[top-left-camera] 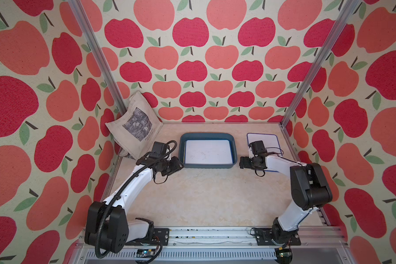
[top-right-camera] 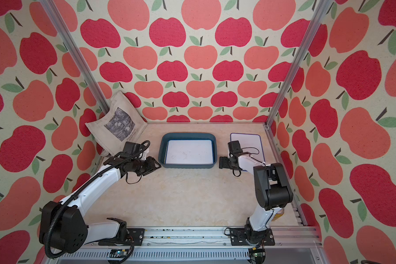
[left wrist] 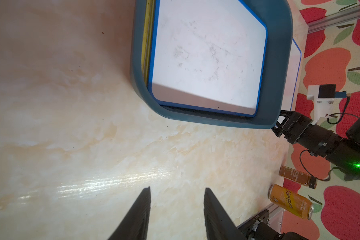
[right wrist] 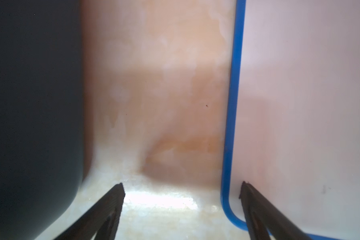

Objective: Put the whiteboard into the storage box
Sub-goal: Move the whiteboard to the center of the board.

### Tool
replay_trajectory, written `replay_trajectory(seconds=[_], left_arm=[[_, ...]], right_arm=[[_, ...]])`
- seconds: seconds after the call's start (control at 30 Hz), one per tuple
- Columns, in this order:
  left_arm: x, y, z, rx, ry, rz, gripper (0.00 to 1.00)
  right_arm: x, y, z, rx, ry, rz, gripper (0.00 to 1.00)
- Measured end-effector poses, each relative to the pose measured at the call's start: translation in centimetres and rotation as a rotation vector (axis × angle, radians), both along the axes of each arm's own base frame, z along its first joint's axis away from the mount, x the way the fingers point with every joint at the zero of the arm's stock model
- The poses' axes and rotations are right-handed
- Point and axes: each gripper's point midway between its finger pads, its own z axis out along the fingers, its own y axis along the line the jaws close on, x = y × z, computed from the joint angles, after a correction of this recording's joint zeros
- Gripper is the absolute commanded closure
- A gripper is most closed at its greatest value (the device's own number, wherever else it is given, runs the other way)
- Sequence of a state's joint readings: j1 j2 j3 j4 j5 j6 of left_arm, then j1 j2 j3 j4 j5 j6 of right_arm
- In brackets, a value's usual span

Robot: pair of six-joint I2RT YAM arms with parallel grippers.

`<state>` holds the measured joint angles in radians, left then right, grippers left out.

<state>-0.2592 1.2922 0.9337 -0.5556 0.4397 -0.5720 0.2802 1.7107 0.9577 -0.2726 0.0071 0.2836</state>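
Whiteboard (top-left-camera: 207, 152) with a blue frame lies flat inside the storage box (top-left-camera: 206, 136), the dark teal tray at the back middle of the bench (top-left-camera: 204, 198). I see this in both top views. In the left wrist view the board covers most of the box floor and has faint grey smudges on it. A thin yellow edge (left wrist: 145, 41) shows between the board and one box wall. I cannot tell what it belongs to.

A second whiteboard (top-left-camera: 271, 139), also with a blue frame, lies flat on the bench to the right of the box, near the back right corner. A strip of bare bench lies between it and the box. My right arm reaches over its near part.

My left tool (top-left-camera: 180, 166) hangs just beside the near left corner of the box. Its jaws are partly apart with nothing between them.

My right tool (right wrist: 182, 184) sits low over the strip between the box and the second whiteboard. Its jaws stand wide and hold nothing. One fingertip (right wrist: 244, 187) is over the corner of that board and the other is over bare bench. I cannot tell if they touch.

A beige tote bag (top-left-camera: 133, 126) leans in the back left corner. An orange Schweppes can (left wrist: 290, 202) and a brown bottle (left wrist: 295, 176) are at the right edge of the bench, near the base of my right arm.
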Motion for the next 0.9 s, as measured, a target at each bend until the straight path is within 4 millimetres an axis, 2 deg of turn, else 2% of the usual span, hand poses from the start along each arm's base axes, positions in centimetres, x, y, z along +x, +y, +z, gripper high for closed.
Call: replay_trajectory(seconds=[0.3, 0.57, 0.9], left_arm=[[-0.2, 0.2, -0.4, -0.007, 0.010, 0.009, 0.55], [-0.4, 0.3, 0.8, -0.020, -0.025, 0.018, 0.55], [-1.2, 0.6, 1.6, -0.030, -0.060, 0.020, 0.55]], right_arm=[[-1.5, 1.7, 0.1, 0.041, -0.005, 0.043, 0.10], [-3.6, 3.8, 0.1, 0.067, -0.002, 0.078, 0.10], [-7.6, 8.2, 0.4, 0.135, 0.017, 0.142, 0.10]])
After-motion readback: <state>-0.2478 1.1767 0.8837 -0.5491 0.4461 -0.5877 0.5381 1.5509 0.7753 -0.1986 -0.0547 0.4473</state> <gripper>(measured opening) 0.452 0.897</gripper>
